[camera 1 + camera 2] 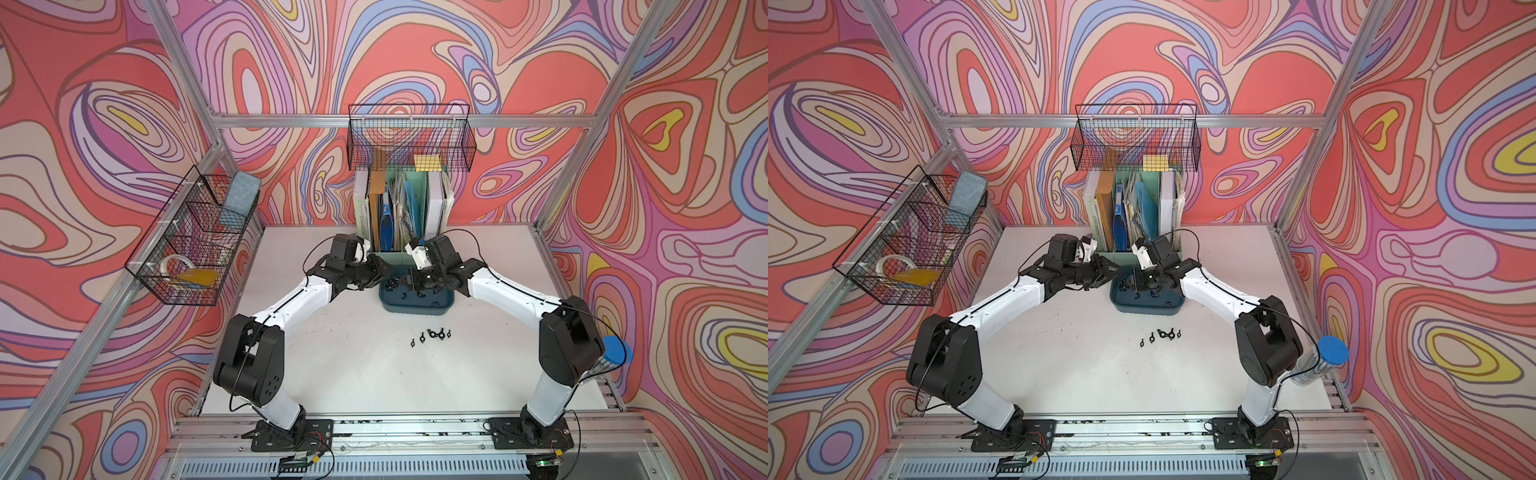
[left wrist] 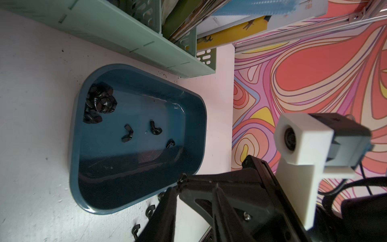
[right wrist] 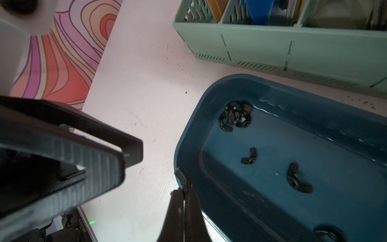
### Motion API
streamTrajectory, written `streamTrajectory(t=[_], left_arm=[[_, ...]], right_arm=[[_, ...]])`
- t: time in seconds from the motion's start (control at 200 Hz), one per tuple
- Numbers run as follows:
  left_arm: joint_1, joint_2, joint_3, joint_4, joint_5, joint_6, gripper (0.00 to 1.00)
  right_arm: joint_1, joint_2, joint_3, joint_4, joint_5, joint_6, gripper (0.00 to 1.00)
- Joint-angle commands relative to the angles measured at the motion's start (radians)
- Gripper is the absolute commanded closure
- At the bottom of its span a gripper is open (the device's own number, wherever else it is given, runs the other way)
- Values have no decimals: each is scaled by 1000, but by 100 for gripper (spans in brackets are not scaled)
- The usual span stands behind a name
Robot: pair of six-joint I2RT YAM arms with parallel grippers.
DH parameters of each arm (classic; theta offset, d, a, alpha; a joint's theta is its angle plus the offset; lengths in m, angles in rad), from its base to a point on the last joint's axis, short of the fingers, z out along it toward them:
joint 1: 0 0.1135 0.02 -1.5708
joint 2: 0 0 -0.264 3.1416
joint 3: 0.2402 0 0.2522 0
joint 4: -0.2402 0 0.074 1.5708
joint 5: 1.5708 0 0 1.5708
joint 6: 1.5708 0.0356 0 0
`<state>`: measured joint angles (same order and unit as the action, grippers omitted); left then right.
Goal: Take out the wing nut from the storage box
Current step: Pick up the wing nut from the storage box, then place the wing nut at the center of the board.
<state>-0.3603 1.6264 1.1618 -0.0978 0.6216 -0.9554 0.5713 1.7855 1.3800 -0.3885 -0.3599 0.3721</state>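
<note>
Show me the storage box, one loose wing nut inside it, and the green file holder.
storage box (image 2: 73,146): left wrist view, its rim.
wing nut (image 2: 156,131): left wrist view, its middle.
file holder (image 2: 125,35): left wrist view, its wall.

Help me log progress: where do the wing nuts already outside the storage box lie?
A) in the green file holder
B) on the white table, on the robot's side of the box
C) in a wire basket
B: a row of wing nuts lies on the table, apart from the storage box.

Wing nuts (image 1: 431,333) lie on the table (image 1: 332,374) near the storage box (image 1: 415,308).
</note>
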Motion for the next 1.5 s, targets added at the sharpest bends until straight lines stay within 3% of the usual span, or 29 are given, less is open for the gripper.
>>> streamTrajectory(t=[0.0,0.596,1.046,1.162,1.292,1.397,1.497], left_arm=[[2,18,-11,39,31,-13,68],[3,29,-10,27,21,-3,72],[3,36,-6,27,35,-1,100],[3,38,2,13,29,6,100],[2,31,14,-37,3,35,100],[4,15,13,-78,-24,60,100],[1,-5,9,-132,-56,88,100]], right_arm=[[6,-30,26,19,-41,11,100],[14,-27,56,20,-82,22,100],[15,-21,60,28,-85,26,100],[15,-21,57,27,-81,26,100],[16,-22,46,17,-49,32,80],[16,-42,16,14,13,40,55],[13,-74,-20,17,70,42,43]])
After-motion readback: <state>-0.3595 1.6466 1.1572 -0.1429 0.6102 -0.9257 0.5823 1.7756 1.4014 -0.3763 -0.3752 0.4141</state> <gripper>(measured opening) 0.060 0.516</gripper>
